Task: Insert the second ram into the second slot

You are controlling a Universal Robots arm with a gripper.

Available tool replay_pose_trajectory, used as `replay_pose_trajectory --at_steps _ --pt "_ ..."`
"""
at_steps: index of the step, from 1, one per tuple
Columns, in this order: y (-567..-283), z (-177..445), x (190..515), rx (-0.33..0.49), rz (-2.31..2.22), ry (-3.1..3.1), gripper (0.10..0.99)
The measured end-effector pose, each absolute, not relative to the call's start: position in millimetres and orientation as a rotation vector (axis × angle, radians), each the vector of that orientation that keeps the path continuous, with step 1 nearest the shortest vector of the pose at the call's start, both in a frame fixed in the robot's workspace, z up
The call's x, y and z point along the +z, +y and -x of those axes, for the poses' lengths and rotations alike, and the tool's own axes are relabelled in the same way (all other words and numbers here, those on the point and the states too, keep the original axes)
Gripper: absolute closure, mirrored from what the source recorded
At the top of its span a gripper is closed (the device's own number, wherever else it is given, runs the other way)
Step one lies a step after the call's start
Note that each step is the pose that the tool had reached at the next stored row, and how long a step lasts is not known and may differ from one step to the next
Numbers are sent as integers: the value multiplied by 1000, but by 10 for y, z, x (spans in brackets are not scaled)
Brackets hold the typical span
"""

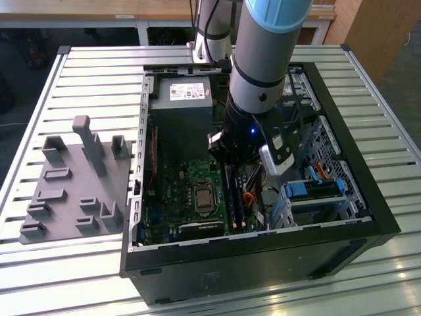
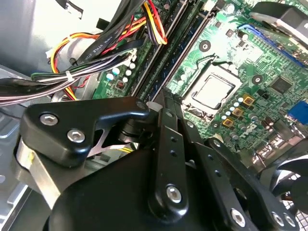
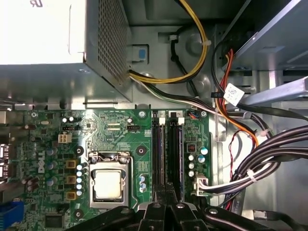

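black tool (image 3: 166,211) hovers over ram slots (image 3: 168,154), fingers seemingly together.

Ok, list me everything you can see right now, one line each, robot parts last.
Case: one, black, open, on the table.
Table: one, slatted metal.
Motherboard: one, green, on the case floor.
CPU socket: one, silver, mid-board.
RAM slots: black, beside the socket; whether a stick is seated, cannot tell.
Power supply: one, grey, at the case's far end.
Cables: several, yellow, black, red, orange.
Drive bracket: one, light blue, exterior view's right.
Fixture tray: one, grey, exterior view's left.
Arm: one, grey and blue.
Hand: one, black, over the RAM slots.
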State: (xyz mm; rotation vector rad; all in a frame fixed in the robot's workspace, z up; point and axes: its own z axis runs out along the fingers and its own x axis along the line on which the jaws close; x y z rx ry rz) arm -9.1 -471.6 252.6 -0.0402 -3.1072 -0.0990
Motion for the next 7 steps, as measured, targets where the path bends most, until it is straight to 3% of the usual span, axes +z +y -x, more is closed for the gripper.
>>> replay_pose_trajectory --at_steps 7 --pt "-4716 91 2530 -100 40 -3107 980"
